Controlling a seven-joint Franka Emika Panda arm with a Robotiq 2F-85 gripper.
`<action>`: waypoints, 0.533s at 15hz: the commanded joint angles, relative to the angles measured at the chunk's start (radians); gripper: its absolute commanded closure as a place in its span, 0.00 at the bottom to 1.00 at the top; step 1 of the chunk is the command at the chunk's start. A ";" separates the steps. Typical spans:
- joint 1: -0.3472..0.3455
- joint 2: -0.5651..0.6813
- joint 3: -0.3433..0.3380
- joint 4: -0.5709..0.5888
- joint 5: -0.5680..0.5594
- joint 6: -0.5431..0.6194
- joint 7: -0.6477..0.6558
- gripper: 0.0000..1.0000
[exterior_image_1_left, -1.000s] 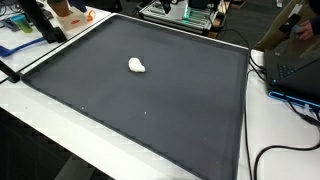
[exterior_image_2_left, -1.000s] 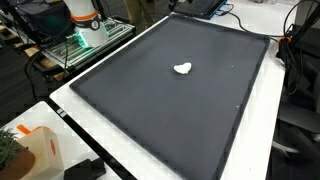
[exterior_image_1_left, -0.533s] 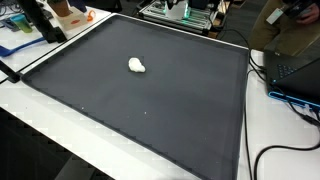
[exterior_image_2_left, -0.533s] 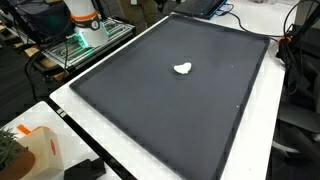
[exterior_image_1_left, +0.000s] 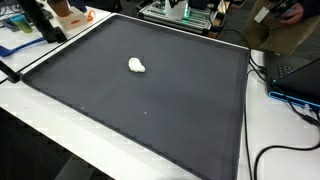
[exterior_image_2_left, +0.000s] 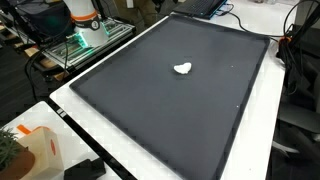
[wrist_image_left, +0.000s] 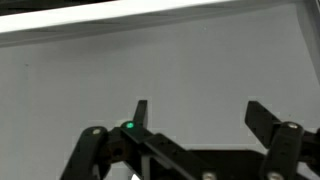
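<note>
In the wrist view the pincer (wrist_image_left: 196, 106) fills the bottom edge of the frame. Its jaws are spread wide and released with nothing between them, and behind them there is only a plain grey surface with a pale strip along the top. This view shows the state of the jaws but not the white lump.

Both exterior views show the opposite: the lump but no pincer. In the foreground is the white tabletop (exterior_image_1_left: 40, 125), and on it a large dark mat (exterior_image_1_left: 160, 115) that fills most of the frame. The white lump (exterior_image_1_left: 137, 66) lies alone on the mat, left of centre and toward the top of the frame. In an exterior view it sits just above the middle of the picture (exterior_image_2_left: 182, 69), well apart from every edge of the mat (exterior_image_2_left: 150, 120).

The lump is small, rounded and uneven, and it looks light and soft, perhaps crumpled or doughy; what it is made of cannot be told. It would probably squash rather than break. Being light, it may slide if one finger meets it first. The surest hold looks like a grip from above across its narrower middle.

Cables (exterior_image_1_left: 285, 150) trail at the lower right of that view.
</note>
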 joint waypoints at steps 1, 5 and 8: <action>-0.014 -0.226 0.018 -0.244 0.017 0.035 -0.093 0.00; -0.015 -0.235 0.025 -0.244 0.001 0.006 -0.105 0.00; -0.016 -0.314 0.025 -0.310 0.002 0.019 -0.119 0.00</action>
